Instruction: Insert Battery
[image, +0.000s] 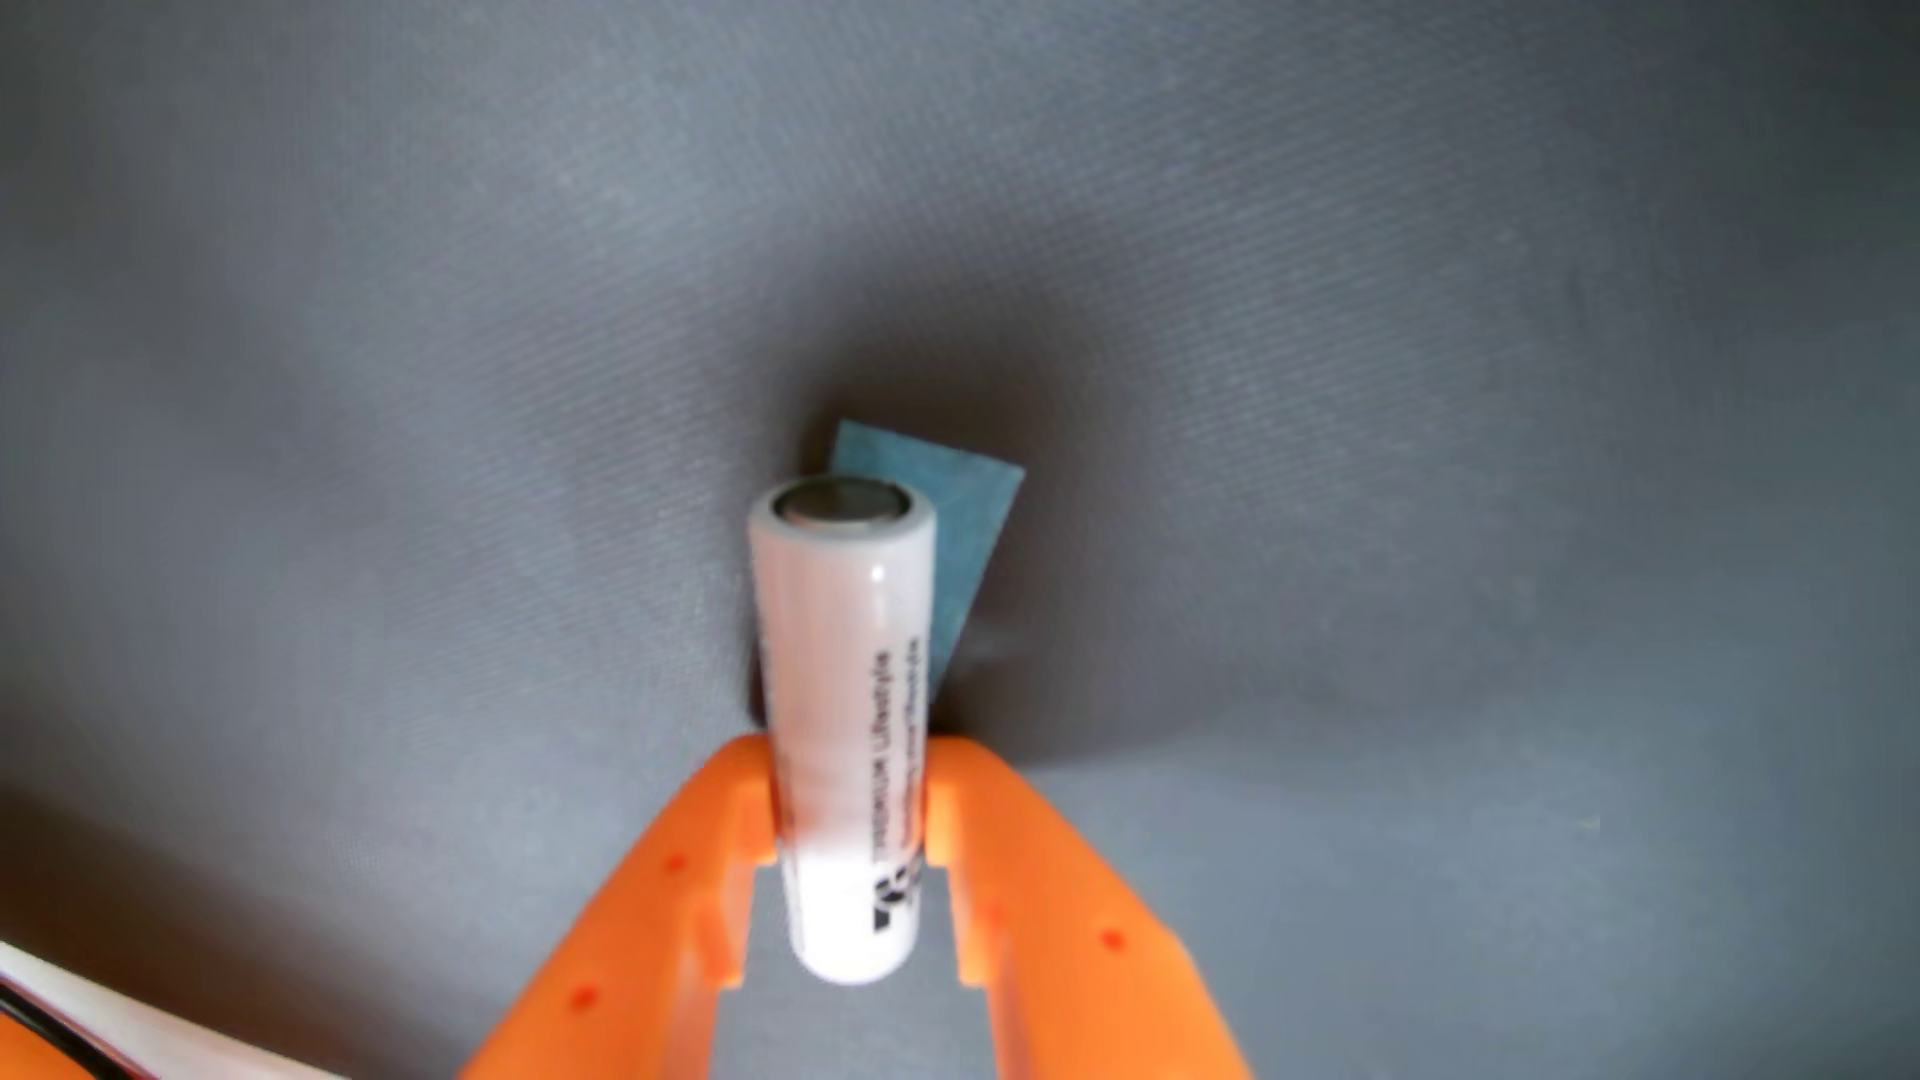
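Note:
In the wrist view my orange gripper (850, 794) is shut on a white cylindrical battery (844, 665) with black print. The two orange fingers (665, 893) pinch its sides low down, and its flat metal end points away from me toward the grey surface. A small blue-green rectangular patch (961, 519) lies on the surface right behind the battery's far end, partly hidden by it. No battery holder or slot shows in this view.
A grey woven mat (1455, 415) fills the view. A white edge with a dark cable (62, 1013) shows at the bottom left corner.

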